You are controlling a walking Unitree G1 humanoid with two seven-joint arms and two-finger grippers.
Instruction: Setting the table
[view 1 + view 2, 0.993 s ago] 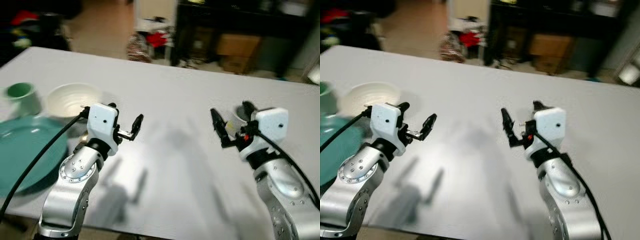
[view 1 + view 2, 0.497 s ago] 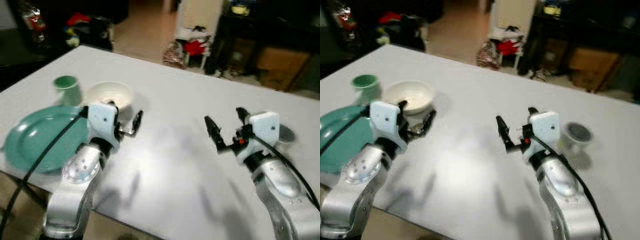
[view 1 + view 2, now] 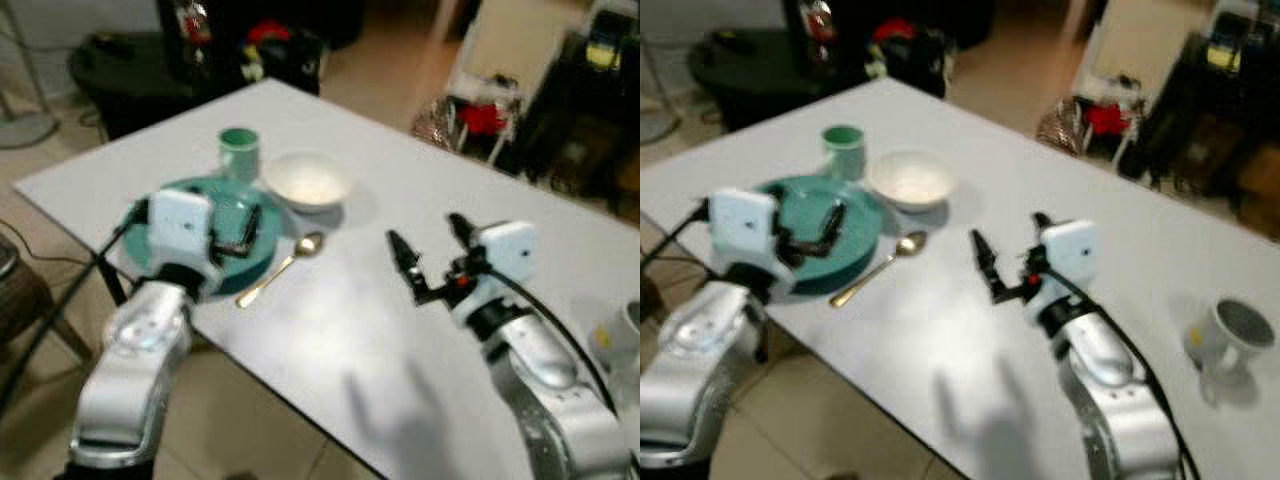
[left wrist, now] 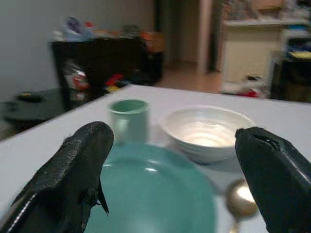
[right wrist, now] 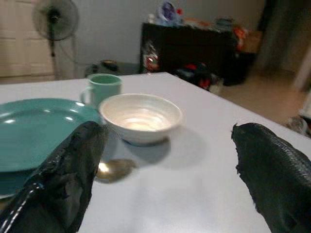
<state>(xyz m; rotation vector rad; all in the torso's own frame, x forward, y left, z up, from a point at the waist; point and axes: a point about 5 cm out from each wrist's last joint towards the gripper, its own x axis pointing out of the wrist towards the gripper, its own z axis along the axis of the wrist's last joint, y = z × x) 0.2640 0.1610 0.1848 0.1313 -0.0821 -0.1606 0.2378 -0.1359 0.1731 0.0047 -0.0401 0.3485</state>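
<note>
I see both grippers open and empty, left gripper [image 3: 238,229] over the round teal plate [image 3: 262,240] at centre-left, right gripper [image 3: 428,262] mid-frame above the white table [image 3: 340,310].

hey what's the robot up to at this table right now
It is setting the table, and neither gripper holds anything. The left gripper hangs open over the round teal plate; the right gripper is open above the bare white tabletop. A small green mug and a white ceramic bowl stand behind the plate, a gold metal spoon lies beside it, and a grey mug sits far off to the robot's right.
</note>
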